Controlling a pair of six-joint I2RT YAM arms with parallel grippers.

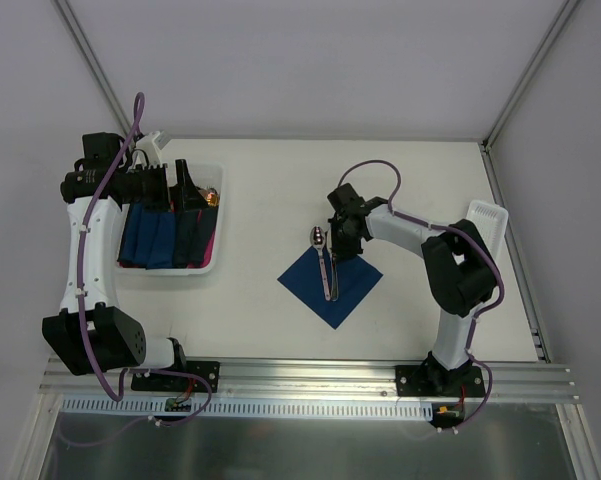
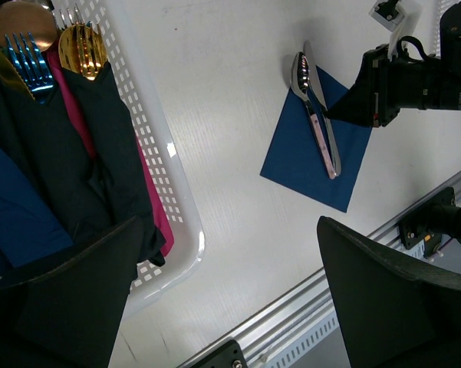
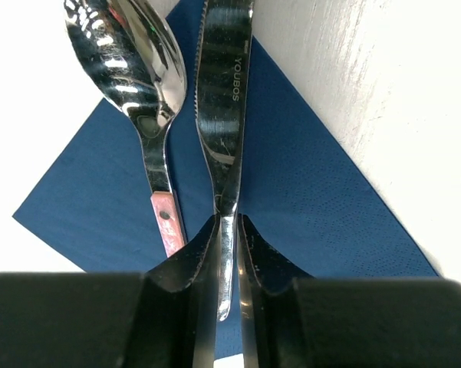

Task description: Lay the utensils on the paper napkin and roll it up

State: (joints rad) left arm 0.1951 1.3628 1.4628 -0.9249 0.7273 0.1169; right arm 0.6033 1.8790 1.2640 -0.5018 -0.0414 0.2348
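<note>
The navy paper napkin (image 1: 332, 290) lies as a diamond at the table's centre. It also shows in the left wrist view (image 2: 307, 165) and the right wrist view (image 3: 330, 207). A silver spoon (image 1: 318, 238) with a pinkish handle lies on it, bowl past the far corner (image 3: 134, 61). My right gripper (image 1: 342, 245) is shut on the handle of a silver knife (image 3: 224, 92), which lies alongside the spoon over the napkin (image 2: 331, 142). My left gripper (image 1: 185, 185) hangs open and empty over the white basket (image 1: 170, 268).
The perforated white basket (image 2: 165, 165) at the left holds dark blue and pink napkin bundles with copper-gold and blue cutlery heads (image 2: 80, 46). A small white tray (image 1: 485, 215) stands at the right edge. An aluminium rail (image 1: 310, 375) runs along the near edge.
</note>
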